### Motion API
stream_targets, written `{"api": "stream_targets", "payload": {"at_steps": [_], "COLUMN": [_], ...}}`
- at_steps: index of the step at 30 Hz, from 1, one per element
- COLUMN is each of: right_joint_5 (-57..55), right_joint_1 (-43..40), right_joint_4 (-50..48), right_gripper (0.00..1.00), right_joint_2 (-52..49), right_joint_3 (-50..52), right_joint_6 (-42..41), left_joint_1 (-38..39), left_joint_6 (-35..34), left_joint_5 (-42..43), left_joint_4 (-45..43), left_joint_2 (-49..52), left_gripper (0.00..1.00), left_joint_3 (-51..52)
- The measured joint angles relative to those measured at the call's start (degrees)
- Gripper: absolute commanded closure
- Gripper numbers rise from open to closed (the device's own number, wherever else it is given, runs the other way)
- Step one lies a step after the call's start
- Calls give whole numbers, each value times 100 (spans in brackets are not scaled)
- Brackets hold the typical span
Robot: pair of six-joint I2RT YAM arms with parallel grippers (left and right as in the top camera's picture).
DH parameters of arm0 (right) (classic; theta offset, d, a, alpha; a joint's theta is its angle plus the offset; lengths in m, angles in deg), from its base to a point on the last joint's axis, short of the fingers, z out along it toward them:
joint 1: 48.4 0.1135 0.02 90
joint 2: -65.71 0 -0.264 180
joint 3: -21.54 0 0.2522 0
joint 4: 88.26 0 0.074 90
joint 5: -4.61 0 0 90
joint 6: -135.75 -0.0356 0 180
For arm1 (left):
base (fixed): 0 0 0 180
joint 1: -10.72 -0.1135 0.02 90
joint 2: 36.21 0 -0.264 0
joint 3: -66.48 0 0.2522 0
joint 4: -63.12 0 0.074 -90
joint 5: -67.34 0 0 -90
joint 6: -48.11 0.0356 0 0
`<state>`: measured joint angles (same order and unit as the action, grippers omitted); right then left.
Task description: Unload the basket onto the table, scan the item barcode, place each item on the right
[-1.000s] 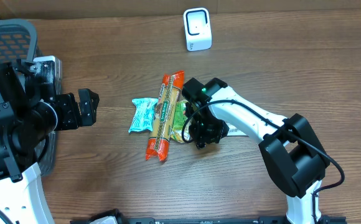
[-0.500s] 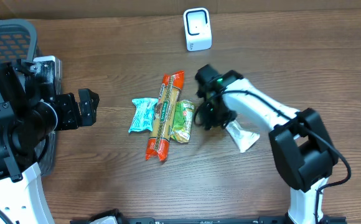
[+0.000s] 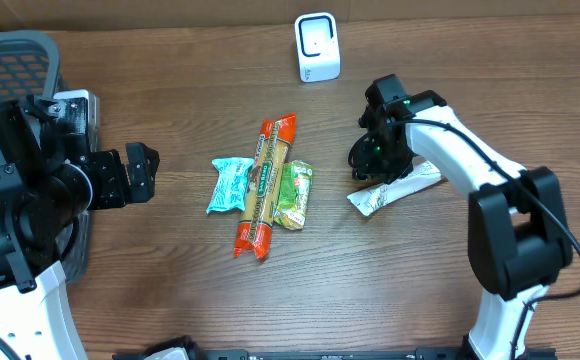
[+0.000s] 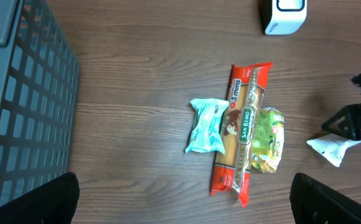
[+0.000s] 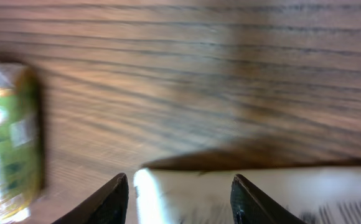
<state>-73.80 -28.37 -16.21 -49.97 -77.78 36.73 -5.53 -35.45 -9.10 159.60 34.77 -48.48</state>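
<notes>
The item, a white flat packet (image 3: 398, 188), lies on the table under my part-open right gripper (image 3: 374, 163), right of the table's centre. In the right wrist view the packet (image 5: 187, 196) fills the gap between both fingers and lies on the wood, casting a shadow. Blurred dark print shows near its right end. The white scanner (image 3: 317, 47) stands upright at the back of the table, left of and beyond the right gripper, and also shows as the scanner (image 4: 283, 15) in the left wrist view. My left gripper (image 3: 140, 172) stays at the far left, open and holding nothing.
A teal packet (image 3: 230, 184), a long orange spaghetti pack (image 3: 267, 183) and a green packet (image 3: 294, 194) lie side by side at the table's centre. A grey mesh basket (image 3: 10, 50) stands at the back left, behind the left arm.
My right gripper has pushed the white packet away from the pile of items, rightward and toward the back. The left arm has not moved.
</notes>
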Motion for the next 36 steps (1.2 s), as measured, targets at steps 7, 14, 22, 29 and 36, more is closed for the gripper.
{"api": "stream_targets", "payload": {"at_steps": [7, 14, 22, 29, 36], "right_joint_5": [96, 79, -485, -638, -667], "right_joint_1": [17, -11, -7, -7, -7], "right_joint_4": [435, 260, 79, -428, -662], "right_gripper": [45, 41, 32, 27, 26], "right_joint_2": [1054, 1403, 1327, 1283, 1283], "right_joint_3": [-247, -299, 501, 1150, 1556], "right_joint_6": [-341, -1303, -2898, -3510, -3635], "left_joint_1": [0, 0, 0, 0, 0], "left_joint_6": [0, 0, 0, 0, 0], "left_joint_5": [0, 0, 2, 2, 2], "left_joint_4": [0, 0, 0, 0, 0], "left_joint_2": [0, 0, 0, 0, 0], "left_gripper": [0, 0, 0, 0, 0], "left_joint_3": [0, 0, 0, 0, 0]}}
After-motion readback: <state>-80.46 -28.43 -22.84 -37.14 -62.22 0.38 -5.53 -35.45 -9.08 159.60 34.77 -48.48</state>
